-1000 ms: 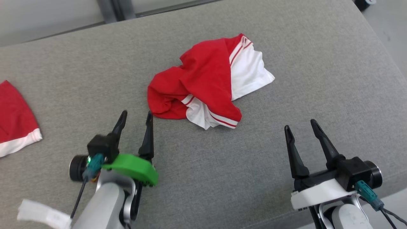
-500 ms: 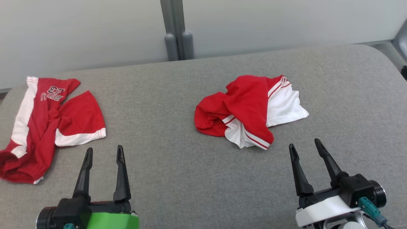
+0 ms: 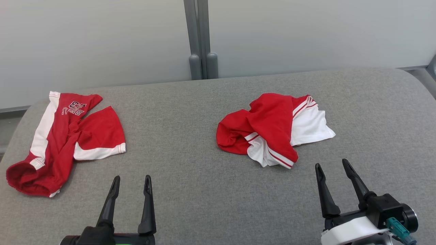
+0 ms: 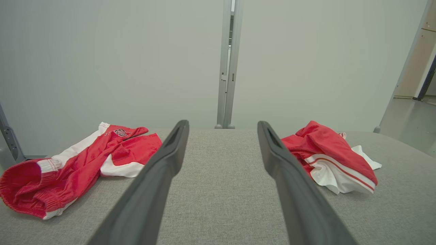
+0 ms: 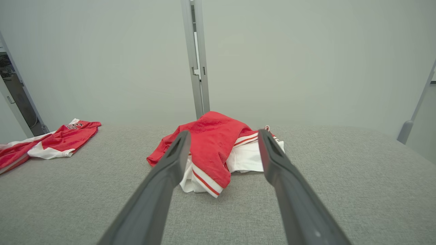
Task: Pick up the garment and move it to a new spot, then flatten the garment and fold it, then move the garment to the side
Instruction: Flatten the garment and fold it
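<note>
Head view: a crumpled red-and-white fabric garment (image 3: 272, 129) lies right of centre on the grey upholstered surface (image 3: 190, 170), with a second red-and-white garment (image 3: 64, 139) far left. Left wrist view: the left gripper (image 4: 222, 123) has jaws apart, empty. Right wrist view: the right gripper (image 5: 223, 132) has jaws apart, empty, with the crumpled garment just beyond

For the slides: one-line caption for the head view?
Left gripper and right gripper open over grey cushion; crumpled red-and-white garment centre-right, red shorts far left.

A crumpled garment (image 3: 272, 127) and a second garment (image 3: 64, 143) lie well apart on the grey surface (image 3: 190, 143). The left claw (image 3: 133, 177) and right claw (image 3: 332, 162) gape empty.
</note>
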